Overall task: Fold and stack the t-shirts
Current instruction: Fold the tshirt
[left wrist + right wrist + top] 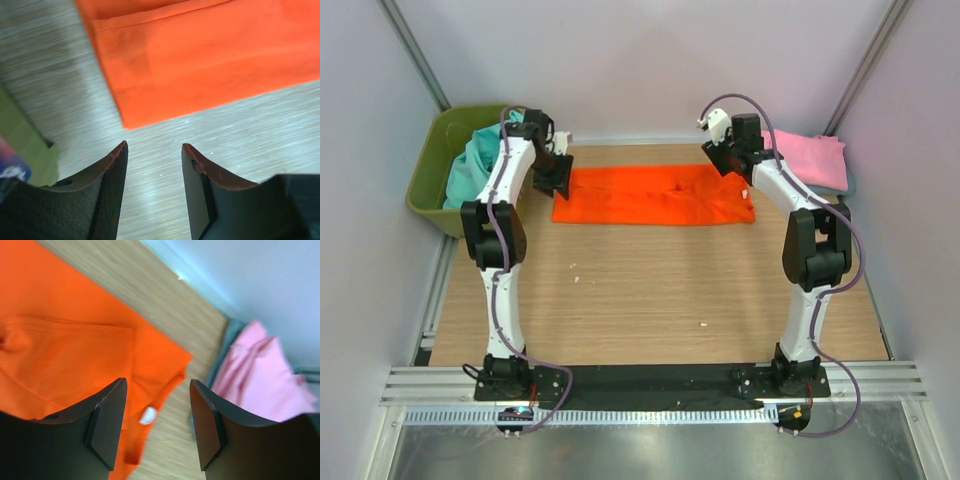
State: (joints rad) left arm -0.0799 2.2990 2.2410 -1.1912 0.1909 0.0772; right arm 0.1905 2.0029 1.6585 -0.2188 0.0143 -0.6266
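Grey-blue t-shirt (227, 342) mostly under pink t-shirt (260, 380)

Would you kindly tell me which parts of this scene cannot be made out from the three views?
- Top view: the left arm covers part of the teal shirts in the bin; their number is unclear.
- Top view: both arms' jaws hide the orange t-shirt's far corners.
- Right wrist view: under the pink t-shirt only a blurred grey strip shows.
- Left wrist view: the bin is a blurred green patch, cut by the edge.
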